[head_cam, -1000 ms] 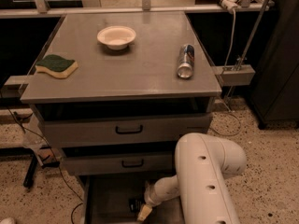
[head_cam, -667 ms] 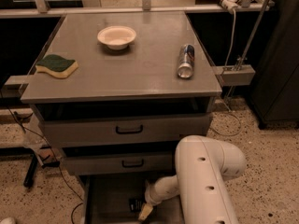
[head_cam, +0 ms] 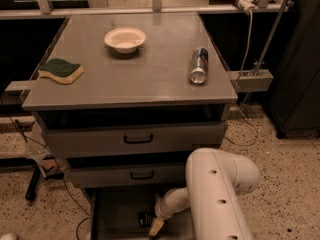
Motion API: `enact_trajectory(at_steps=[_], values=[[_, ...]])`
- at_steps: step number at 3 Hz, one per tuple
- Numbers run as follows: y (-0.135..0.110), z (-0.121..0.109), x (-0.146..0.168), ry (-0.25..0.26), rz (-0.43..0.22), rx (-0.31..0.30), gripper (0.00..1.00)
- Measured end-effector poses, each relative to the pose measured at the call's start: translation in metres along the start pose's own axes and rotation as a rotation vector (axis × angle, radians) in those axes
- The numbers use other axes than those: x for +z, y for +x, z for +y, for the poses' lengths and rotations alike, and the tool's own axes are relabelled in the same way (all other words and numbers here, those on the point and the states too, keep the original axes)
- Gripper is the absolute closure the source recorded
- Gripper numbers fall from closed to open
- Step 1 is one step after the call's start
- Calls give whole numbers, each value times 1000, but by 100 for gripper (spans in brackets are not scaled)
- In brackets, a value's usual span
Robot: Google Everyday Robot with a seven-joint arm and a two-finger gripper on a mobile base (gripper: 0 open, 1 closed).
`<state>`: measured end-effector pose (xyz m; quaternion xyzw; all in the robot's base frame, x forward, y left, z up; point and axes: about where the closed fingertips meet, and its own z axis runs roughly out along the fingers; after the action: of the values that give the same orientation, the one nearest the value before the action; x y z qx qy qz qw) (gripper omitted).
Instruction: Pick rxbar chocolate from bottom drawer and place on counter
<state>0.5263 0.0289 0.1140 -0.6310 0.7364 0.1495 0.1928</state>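
The bottom drawer [head_cam: 114, 211] is pulled out at the foot of the cabinet, and the lower edge of the picture cuts it off. On its floor lies the rxbar chocolate [head_cam: 144, 218], a small black wrapped bar with white print. My white arm reaches down into the drawer from the right. My gripper [head_cam: 156, 227] hangs just right of the bar and slightly in front of it, its tan tip low over the drawer floor. Whether it touches the bar I cannot tell. Above the drawers is the grey counter [head_cam: 150, 76].
On the counter are a white bowl [head_cam: 125, 39] at the back, a green-and-yellow sponge [head_cam: 61, 70] at the left and a can [head_cam: 199, 65] lying on its side at the right. Both upper drawers [head_cam: 135, 139] are closed. Cables run over the floor at left.
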Motion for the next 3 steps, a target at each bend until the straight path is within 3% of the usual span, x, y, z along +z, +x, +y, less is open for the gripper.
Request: enact_trajectory(at_steps=[1,2,3], values=[[3,6,5,-28,11,-1,0],[6,8,6,-17,28,8,0],[6,8,6,-17,28,8,19]])
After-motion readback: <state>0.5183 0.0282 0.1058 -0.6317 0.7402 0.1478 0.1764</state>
